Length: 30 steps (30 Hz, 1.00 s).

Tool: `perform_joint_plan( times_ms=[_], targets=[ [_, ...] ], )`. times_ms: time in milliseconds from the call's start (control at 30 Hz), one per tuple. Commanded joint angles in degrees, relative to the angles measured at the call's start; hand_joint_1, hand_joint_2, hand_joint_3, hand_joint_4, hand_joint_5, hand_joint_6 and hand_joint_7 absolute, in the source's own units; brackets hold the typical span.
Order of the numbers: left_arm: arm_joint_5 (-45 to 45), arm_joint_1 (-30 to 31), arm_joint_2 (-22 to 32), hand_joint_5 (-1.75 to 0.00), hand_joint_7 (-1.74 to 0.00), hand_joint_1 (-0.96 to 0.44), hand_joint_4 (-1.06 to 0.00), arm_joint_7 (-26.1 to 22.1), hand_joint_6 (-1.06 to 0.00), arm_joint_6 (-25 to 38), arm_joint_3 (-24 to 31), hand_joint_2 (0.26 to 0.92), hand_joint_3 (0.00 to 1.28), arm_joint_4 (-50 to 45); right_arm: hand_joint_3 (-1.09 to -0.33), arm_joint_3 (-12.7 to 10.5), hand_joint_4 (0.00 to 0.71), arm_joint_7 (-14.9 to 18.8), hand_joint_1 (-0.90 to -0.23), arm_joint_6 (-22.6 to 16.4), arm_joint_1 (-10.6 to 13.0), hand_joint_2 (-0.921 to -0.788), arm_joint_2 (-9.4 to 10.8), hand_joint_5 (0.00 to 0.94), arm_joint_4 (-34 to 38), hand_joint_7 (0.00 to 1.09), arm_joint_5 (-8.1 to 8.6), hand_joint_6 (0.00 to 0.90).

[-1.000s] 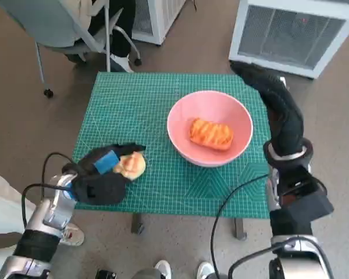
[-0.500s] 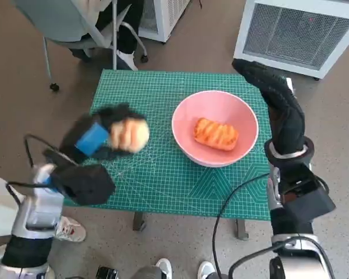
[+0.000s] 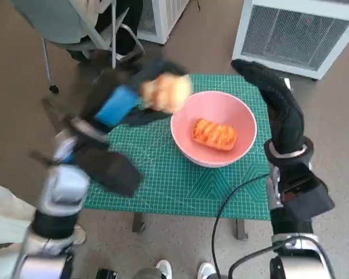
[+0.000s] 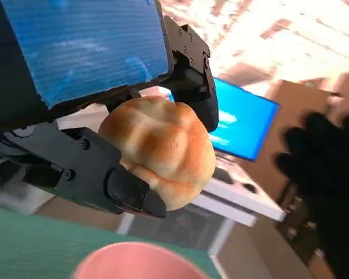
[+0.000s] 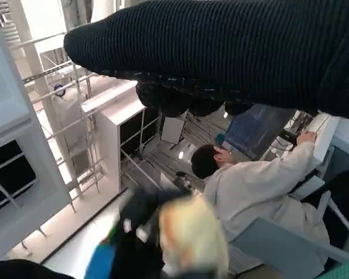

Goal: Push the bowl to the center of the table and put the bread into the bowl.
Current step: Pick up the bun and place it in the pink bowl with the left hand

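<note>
One round bread roll [image 3: 166, 92] aloft, golden and scored, at ten o'clock off the pink bowl's [image 3: 238, 151] rim.
The left hand [image 3: 128, 102] grips it between its black fingers [image 4: 125, 189], having swung up from the mat's [image 3: 163, 180] near-left since a second ago. The bowl already holds a glazed pastry [image 3: 214, 134]. The right hand [image 3: 267, 87] rests at the bowl's three o'clock, fingers extended, holding nothing.

The bowl [image 3: 214, 128] already holds a pastry [image 3: 214, 134] in its middle, its left side bare under the roll [image 3: 166, 92] in the left hand [image 3: 128, 99], while the right hand [image 3: 273, 96] blocks the bowl's right rim.
</note>
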Motion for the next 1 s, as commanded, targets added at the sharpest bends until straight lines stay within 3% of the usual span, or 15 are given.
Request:
perform_joint_plan(
  times_ms=[33, 167, 233, 300, 333, 367, 433, 567, 667, 1000],
  targets=[
    [-0.2, -3.3, -2.7, -1.14, -1.22, 0.00, -0.67, -1.5, -0.62, -0.8, -3.0, 0.921, 0.08, 8.4, -0.815, -0.1, 0.266, 0.0, -0.552, 0.2, 0.4, -0.921, -0.4, 0.136, 0.3, 0.72, -0.53, -0.001],
    [-0.9, -5.8, -4.0, -1.16, -1.25, 0.00, -0.67, -6.2, -0.57, 1.0, -5.3, 0.921, 0.10, 13.8, -0.816, -0.3, 0.265, 0.1, -0.551, 0.2, 0.6, -0.921, -0.5, 0.138, 0.4, 0.72, -0.37, -0.001],
    [-0.9, -6.7, -4.1, -1.23, -1.32, 0.00, -0.60, -10.0, -0.49, 2.6, -6.7, 0.921, 0.16, 15.9, -0.815, -0.3, 0.265, 0.1, -0.552, 0.2, 0.7, -0.921, -0.6, 0.139, 0.4, 0.72, -0.35, -0.001],
    [-0.7, -7.6, -3.9, -1.34, -1.43, 0.00, -0.48, -13.9, -0.41, 4.1, -8.1, 0.921, 0.26, 17.5, -0.815, -0.4, 0.265, 0.1, -0.553, 0.2, 0.7, -0.921, -0.7, 0.139, 0.5, 0.72, -0.30, -0.001],
    [-0.7, -8.0, -3.8, -1.07, -1.20, -0.04, -0.36, -15.6, -0.32, 4.8, -8.6, 0.884, 0.26, 18.0, -0.814, -0.5, 0.265, 0.1, -0.554, 0.2, 0.8, -0.921, -0.7, 0.140, 0.4, 0.72, -0.30, -0.001],
    [-0.9, -8.6, -3.7, -0.93, -1.09, -0.06, -0.35, -18.5, -0.30, 6.3, -9.3, 0.876, 0.25, 18.7, -0.814, -0.6, 0.265, 0.1, -0.554, 0.1, 0.9, -0.921, -0.8, 0.140, 0.5, 0.72, -0.23, -0.001],
    [-1.2, -9.6, -3.6, -0.44, -0.77, -0.12, -0.27, -22.7, -0.21, 8.9, -10.2, 0.871, 0.16, 19.5, -0.813, -0.8, 0.265, 0.1, -0.555, 0.0, 0.9, -0.921, -1.0, 0.141, 0.6, 0.71, -0.13, -0.001],
    [-1.3, -10.2, -3.7, -0.13, -0.58, -0.17, -0.20, -27.7, -0.14, 13.0, -10.9, 0.869, 0.09, 19.4, -0.812, -1.0, 0.264, 0.3, -0.556, 0.1, 1.0, -0.921, -1.1, 0.142, 0.6, 0.71, 0.37, -0.001],
    [-1.5, -9.5, -3.9, -0.03, -0.51, -0.22, -0.15, -28.1, -0.11, 13.9, -10.6, 0.869, 0.06, 18.8, -0.810, -1.2, 0.263, 0.4, -0.557, 0.2, 1.0, -0.921, -1.0, 0.141, 0.5, 0.71, 0.60, -0.001],
    [-5.6, -4.6, -3.7, -0.01, -0.48, -0.40, -0.08, -19.8, -0.05, 5.4, -5.2, 0.898, 0.05, 16.8, -0.810, -1.3, 0.259, -0.7, -0.556, 0.4, 0.9, -0.921, -0.3, 0.140, 0.4, 0.71, -0.20, -0.001]
  ],
)
